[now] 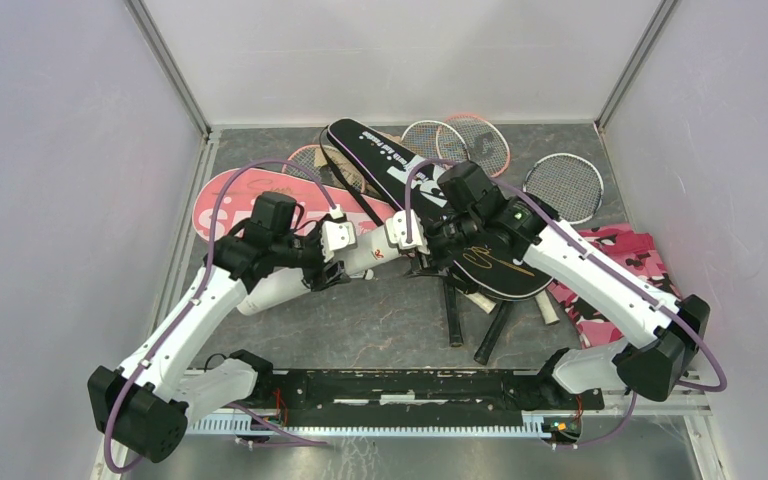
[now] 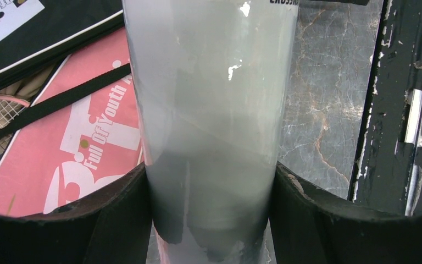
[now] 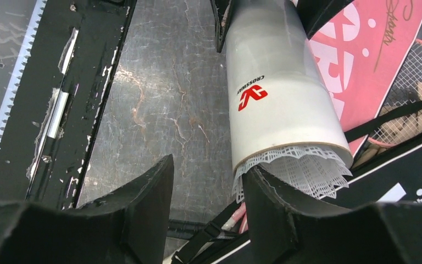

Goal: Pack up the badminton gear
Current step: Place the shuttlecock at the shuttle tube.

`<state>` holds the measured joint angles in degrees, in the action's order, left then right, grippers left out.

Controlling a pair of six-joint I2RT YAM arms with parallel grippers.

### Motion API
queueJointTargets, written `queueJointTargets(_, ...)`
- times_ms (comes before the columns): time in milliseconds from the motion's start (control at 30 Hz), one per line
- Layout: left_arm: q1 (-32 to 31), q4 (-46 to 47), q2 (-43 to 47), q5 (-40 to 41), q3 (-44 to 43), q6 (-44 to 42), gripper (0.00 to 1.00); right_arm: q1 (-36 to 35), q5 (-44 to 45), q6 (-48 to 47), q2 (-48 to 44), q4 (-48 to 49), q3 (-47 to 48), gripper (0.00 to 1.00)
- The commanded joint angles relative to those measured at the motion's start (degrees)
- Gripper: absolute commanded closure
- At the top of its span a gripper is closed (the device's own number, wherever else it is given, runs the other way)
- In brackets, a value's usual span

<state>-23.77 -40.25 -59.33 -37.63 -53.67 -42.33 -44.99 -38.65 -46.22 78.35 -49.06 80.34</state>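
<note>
The long white tube [image 2: 209,110] lies between the fingers of my left gripper [image 2: 211,220], which is shut on it. In the top view the tube [image 1: 372,253] is held well above the table, in front of the pink cover [image 1: 230,205] and the black covers [image 1: 400,170]. Its open end [image 3: 275,104] faces my right gripper [image 3: 209,187]. That gripper is open with the edge of a shuttlecock skirt between its fingers. This white shuttlecock skirt [image 3: 307,170] sticks out of the tube mouth, beside the right finger. Thin-framed rackets [image 1: 565,185] lie at the back.
A pink camouflage cloth [image 1: 620,265] lies at the right under my right arm. Racket handles [image 1: 455,315] point toward the black rail [image 1: 410,385] along the near edge. Grey walls close in the left, back and right sides.
</note>
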Motion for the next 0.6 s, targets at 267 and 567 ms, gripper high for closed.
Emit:
queueJointTargets(267,-0.14,9.04,0.2,-7.05,0.74,8.61,0.61,-0.3,-5.58,4.71,0.72,8.35,-3.56,0.22)
queueJointTargets(567,0.34,15.65,-0.95,-6.73,0.14,16.39,0.61,7.31,-1.72,9.8,-5.22,13.2,-0.86,0.02)
